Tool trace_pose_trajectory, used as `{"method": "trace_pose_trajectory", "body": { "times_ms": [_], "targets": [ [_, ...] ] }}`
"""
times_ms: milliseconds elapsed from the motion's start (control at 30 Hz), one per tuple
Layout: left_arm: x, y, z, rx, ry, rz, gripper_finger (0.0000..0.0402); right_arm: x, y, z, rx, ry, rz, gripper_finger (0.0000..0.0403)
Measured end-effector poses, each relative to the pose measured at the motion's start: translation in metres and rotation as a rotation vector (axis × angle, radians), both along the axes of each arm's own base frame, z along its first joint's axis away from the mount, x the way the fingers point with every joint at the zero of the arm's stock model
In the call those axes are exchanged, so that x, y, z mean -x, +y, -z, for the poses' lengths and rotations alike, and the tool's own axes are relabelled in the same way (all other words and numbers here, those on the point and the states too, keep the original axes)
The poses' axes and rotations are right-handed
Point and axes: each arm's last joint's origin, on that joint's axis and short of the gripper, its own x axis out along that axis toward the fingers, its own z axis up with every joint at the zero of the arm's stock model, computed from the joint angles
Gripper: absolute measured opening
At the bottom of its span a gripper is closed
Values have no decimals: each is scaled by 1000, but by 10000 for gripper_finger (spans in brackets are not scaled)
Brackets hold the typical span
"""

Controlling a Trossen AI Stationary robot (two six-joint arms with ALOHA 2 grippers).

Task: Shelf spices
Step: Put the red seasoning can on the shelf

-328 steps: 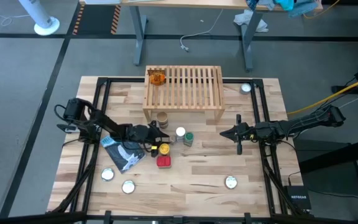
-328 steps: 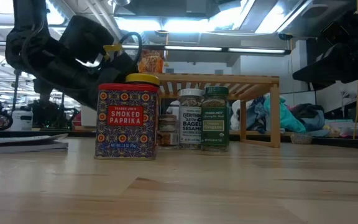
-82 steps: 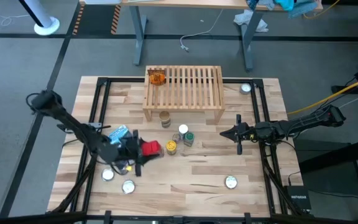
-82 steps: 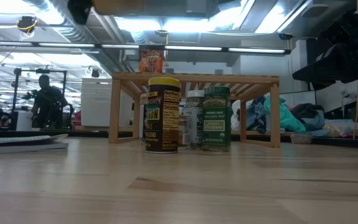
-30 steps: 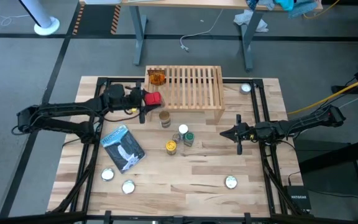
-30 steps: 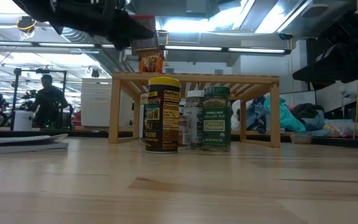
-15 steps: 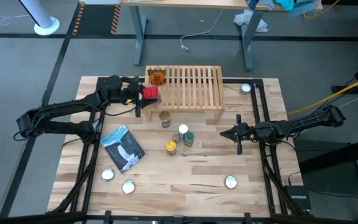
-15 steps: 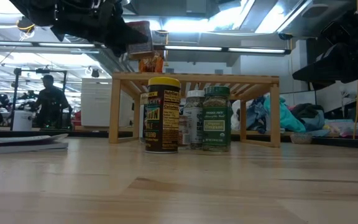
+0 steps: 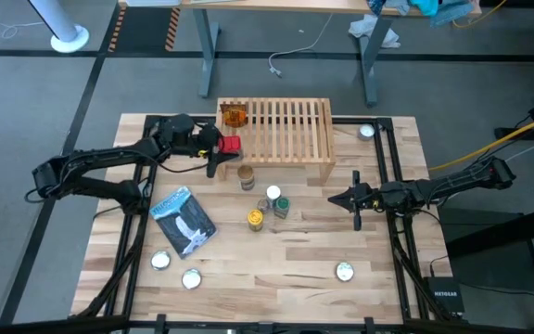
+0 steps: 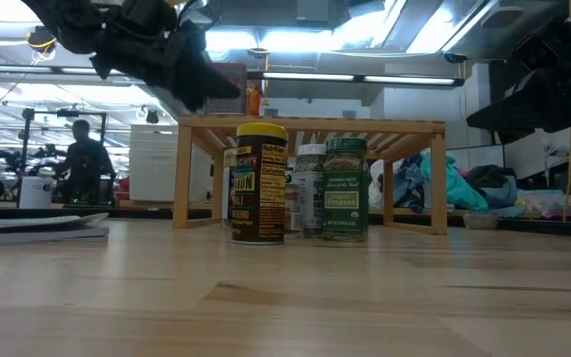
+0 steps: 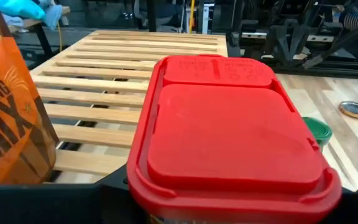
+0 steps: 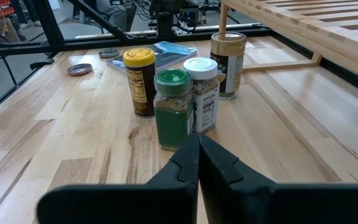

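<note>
red tin held at the shelf's left edge

while the left gripper clamps the red tin, that tin hangs above the table at the left front corner of the shelf; whether it touches the slats cannot be told. left wrist view: red lid of the tin fills the foreground, slatted shelf top just beyond it, orange packet close beside it on the slats.

shelf: light wood, slatted, at the far middle of the table. low view shows its legs and top rail behind the jars.

orange packet: on the shelf, far left corner, upright.

tan-lid jar: on the table just in front of the shelf's left leg.

white-lid jar, green-lid jar, yellow-lid jar: close cluster on the table in front of the shelf, white nearest the shelf, green beside it, yellow to the left and nearer the front edge. right wrist view shows the same group, yellow, green, white, tan.

pouch: blue and white, flat on the table, left of the yellow-lid jar.

silver discs: two near the front left, one front right, one far right by the shelf.

right gripper: idle over the table's right side, well apart from the jars, fingers pressed together, nothing between them.

person: standing in the room beyond the table, low view.
</note>
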Motion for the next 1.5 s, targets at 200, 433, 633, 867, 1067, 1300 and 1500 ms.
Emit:
{"method": "trace_pose_trajectory", "body": {
  "times_ms": [200,433,633,867,1067,1300,1500],
  "targets": [
    [-4,3,1,-42,-17,13,172,0,0,0,0,0,0,8],
    [-4,5,-3,-100,-51,12,172,0,0,0,0,0,0,8],
    [-3,6,-2,-81,-48,-3,204,0,0,0,0,-1,-1,8],
    [-3,7,-2,-70,-53,-9,211,0,0,0,0,-1,0,8],
    [-3,9,-3,-42,-57,-100,215,0,0,0,0,-1,0,8],
    [-3,10,-4,-87,-60,-123,216,0,0,0,0,-1,0,8],
    [-3,11,-9,-47,-123,-139,216,0,0,0,0,-1,0,8]
  ]
}}
